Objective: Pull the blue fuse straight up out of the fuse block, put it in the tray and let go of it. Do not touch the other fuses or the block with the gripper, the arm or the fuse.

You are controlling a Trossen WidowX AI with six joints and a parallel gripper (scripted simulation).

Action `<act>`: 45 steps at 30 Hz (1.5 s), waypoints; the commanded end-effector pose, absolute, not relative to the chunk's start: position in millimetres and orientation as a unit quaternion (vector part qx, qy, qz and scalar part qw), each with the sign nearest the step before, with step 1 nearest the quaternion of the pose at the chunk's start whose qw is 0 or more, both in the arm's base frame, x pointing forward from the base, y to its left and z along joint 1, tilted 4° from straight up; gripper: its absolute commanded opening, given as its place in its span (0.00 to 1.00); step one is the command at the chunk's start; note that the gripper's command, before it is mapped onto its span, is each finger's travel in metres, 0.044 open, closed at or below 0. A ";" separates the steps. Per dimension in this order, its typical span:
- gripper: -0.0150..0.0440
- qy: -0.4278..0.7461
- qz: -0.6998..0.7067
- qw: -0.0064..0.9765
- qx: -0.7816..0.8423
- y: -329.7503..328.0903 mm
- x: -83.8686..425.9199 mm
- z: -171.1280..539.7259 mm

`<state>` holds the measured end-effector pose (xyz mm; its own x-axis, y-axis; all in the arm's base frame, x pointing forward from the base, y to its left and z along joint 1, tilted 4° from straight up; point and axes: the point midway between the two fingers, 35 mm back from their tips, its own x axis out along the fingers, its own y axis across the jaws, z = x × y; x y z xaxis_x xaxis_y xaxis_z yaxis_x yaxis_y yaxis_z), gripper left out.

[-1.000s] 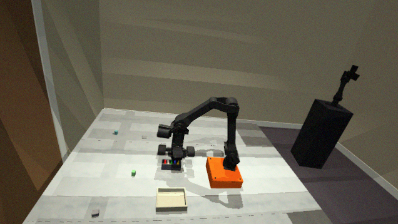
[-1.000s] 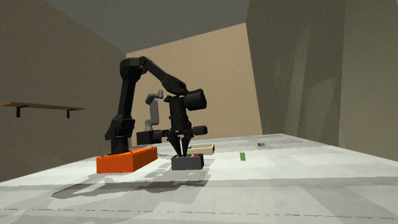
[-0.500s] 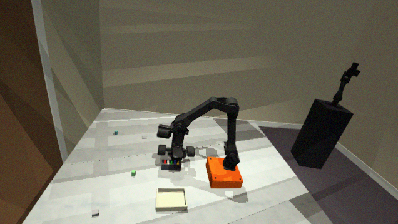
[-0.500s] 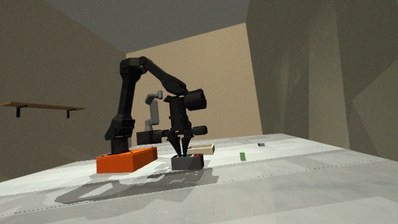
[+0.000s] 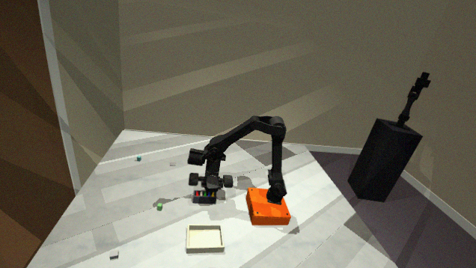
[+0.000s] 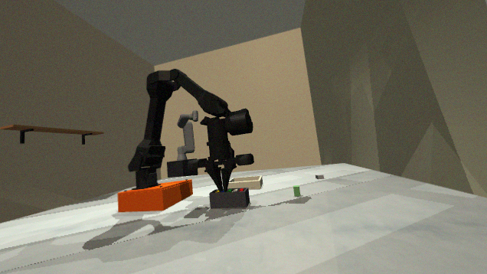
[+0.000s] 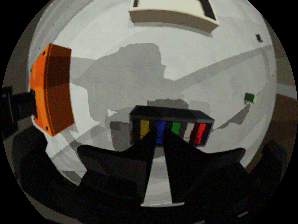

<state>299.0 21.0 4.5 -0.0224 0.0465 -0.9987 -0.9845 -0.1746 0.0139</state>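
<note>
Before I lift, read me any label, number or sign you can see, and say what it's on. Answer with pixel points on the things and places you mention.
No readable text in any view. The black fuse block [image 5: 204,200] [image 6: 229,200] [image 7: 172,114] and orange box-shaped base [image 5: 266,210] [image 6: 141,202] [image 7: 61,95] show no lettering; any tiny marking would be too blurred to read.

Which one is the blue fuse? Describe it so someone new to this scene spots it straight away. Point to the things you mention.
Find the orange base box [image 5: 267,206] [image 6: 142,202] [image 7: 61,90] under the black arm; beside it stands a small dark fuse block [image 5: 204,200] [image 6: 230,200] [image 7: 172,114]. In its row of coloured fuses, the blue fuse [image 7: 160,131] is second from the orange box's end, between yellow [image 7: 144,128] and green [image 7: 176,128], and the only one between the gripper's [image 6: 223,190] [image 7: 161,134] fingers.
</note>
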 end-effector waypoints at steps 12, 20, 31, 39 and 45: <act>0.25 0.447 0.558 0.462 -0.525 20.7 299.6 10.5; 0.25 0.447 0.558 0.462 -0.525 20.5 299.9 14.4; 0.25 0.448 0.558 0.462 -0.525 20.2 300.2 19.7; 0.25 0.448 0.558 0.462 -0.525 20.0 300.4 23.7; 0.25 0.448 0.558 0.462 -0.524 19.9 300.5 26.6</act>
